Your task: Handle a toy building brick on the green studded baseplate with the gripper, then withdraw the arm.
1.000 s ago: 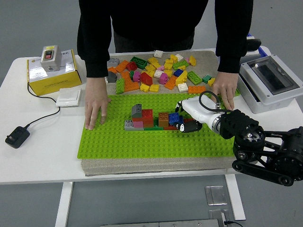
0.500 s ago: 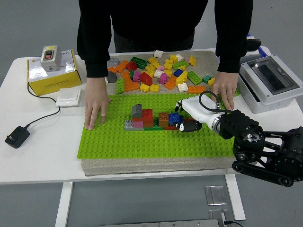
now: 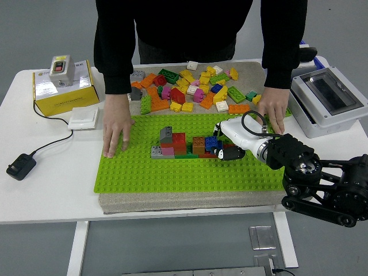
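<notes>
Right hand (image 3: 221, 150) reached in from the right over the green studded baseplate (image 3: 138, 175), white forearm shell angled down to the right end of the low row of built bricks (image 3: 178, 145). Fingertips were at a blue brick (image 3: 211, 144) sitting on the red brick at that end, beside the brown one; fingers looked curled at it, but whether they actually gripped it or only pressed against it could not be told from this view, since the dark fingertips merged with the red brick below. Left arm not in view. A person stood at the far side, one hand (image 3: 117, 132) flat on the plate's left part and the other hand (image 3: 272, 108) on its far right edge, apparently steadying it. Loose bricks (image 3: 190, 89) lay in a heap on the mat beyond the plate. Judgement: to do this step well, press straight down so studs seat squarely, avoid dragging sideways into the neighbouring bricks, then lift the fingers vertically before pulling the arm back to the right, clear of the person's hand
</notes>
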